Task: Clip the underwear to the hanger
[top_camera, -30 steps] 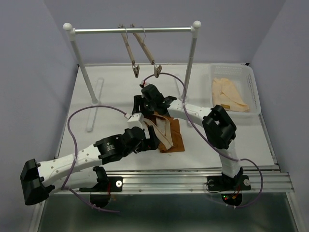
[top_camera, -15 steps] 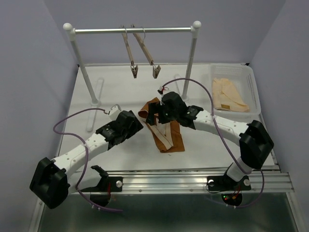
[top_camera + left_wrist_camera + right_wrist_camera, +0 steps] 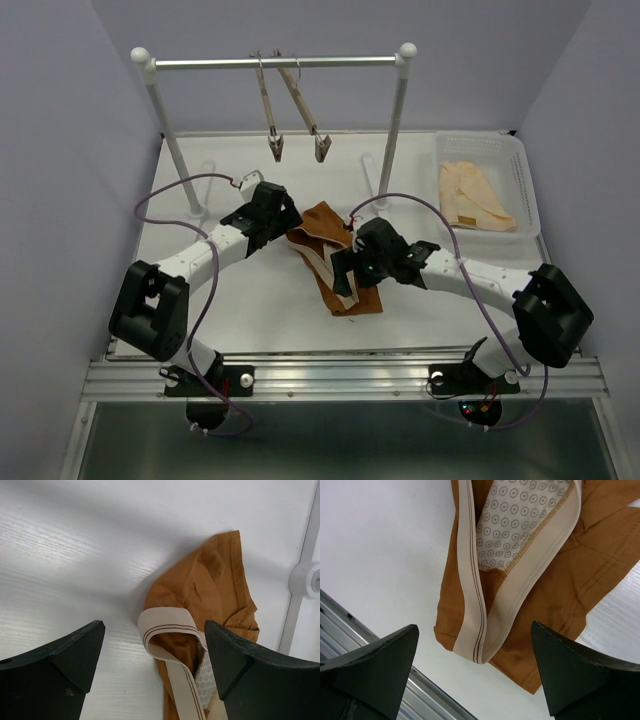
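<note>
The rust-brown underwear (image 3: 325, 225) lies crumpled on the white table, its tan waistband (image 3: 322, 263) looped open. In the left wrist view the underwear (image 3: 215, 575) lies ahead with the waistband loop (image 3: 167, 627) between the fingers. The right wrist view shows the underwear (image 3: 570, 580) and its waistband's other end (image 3: 480, 645). My left gripper (image 3: 283, 222) is open at the garment's upper left end. My right gripper (image 3: 345, 272) is open over its lower right part. Two wooden hangers (image 3: 268, 105) (image 3: 303, 105) hang on the steel rail (image 3: 275, 62).
A clear bin (image 3: 520, 170) at the back right holds pale cream garments (image 3: 472, 195). The rail's white posts (image 3: 172, 140) (image 3: 397, 130) stand on the table. A metal strip (image 3: 350, 375) runs along the near edge.
My left arm swung forward and down to the garment's upper left end. My right gripper moved from the garment's upper part back and down to its lower right. The cloth spread out slightly.
</note>
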Motion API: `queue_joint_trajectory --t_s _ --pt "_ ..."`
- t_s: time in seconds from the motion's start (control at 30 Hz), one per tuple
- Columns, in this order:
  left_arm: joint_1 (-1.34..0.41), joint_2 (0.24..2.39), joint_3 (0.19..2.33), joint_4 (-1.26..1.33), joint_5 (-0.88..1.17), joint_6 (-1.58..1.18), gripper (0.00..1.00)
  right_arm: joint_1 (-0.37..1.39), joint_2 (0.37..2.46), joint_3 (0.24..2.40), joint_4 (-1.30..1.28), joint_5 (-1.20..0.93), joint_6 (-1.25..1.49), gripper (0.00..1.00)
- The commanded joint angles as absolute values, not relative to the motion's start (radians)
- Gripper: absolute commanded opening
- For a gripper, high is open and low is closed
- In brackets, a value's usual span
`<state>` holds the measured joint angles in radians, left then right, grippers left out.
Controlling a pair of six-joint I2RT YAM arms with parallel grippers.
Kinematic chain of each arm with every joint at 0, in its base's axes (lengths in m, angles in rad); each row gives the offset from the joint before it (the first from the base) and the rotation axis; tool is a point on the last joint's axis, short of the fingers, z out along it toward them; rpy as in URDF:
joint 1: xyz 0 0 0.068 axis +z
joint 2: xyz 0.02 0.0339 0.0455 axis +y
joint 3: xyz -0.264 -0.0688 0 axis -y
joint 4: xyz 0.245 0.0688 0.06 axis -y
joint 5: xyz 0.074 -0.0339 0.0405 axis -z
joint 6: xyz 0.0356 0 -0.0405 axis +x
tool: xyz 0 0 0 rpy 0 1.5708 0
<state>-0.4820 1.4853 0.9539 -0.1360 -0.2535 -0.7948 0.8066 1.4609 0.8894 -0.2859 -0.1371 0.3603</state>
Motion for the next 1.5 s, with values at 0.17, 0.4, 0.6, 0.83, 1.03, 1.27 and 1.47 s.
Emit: queue_joint_trajectory --t_s 0.17,0.4,0.6,0.83,1.03,1.27,1.47 --pt "-0.488 1.462 0.937 -0.120 -0.230 -0.621 0.87 0.808 1.511 0.899 -0.270 -0.254 0.288 0.91" --pt "-0.515 1.525 0.971 -0.126 -0.238 -0.575 0.83 0.808 1.531 0.894 -0.299 -0.285 0.273 0.78" --pt "-0.595 1.558 1.014 -0.144 -0.267 -0.549 0.84 0.808 1.529 0.862 -0.322 -0.259 0.279 0.49" --pt "-0.603 1.589 1.019 -0.166 -0.294 -0.558 0.75 0.808 1.503 0.847 -0.331 -0.230 0.282 0.13" --pt "-0.601 1.721 1.158 -0.265 -0.425 -0.635 0.49 0.808 1.454 0.882 -0.415 -0.115 0.255 0.01" --pt "-0.581 1.801 1.377 -0.331 -0.488 -0.718 0.49 0.819 1.375 0.988 -0.578 0.083 0.186 0.01" --pt "-0.545 1.812 1.411 -0.348 -0.518 -0.774 0.46 0.952 1.316 1.097 -0.601 0.089 0.112 0.01"
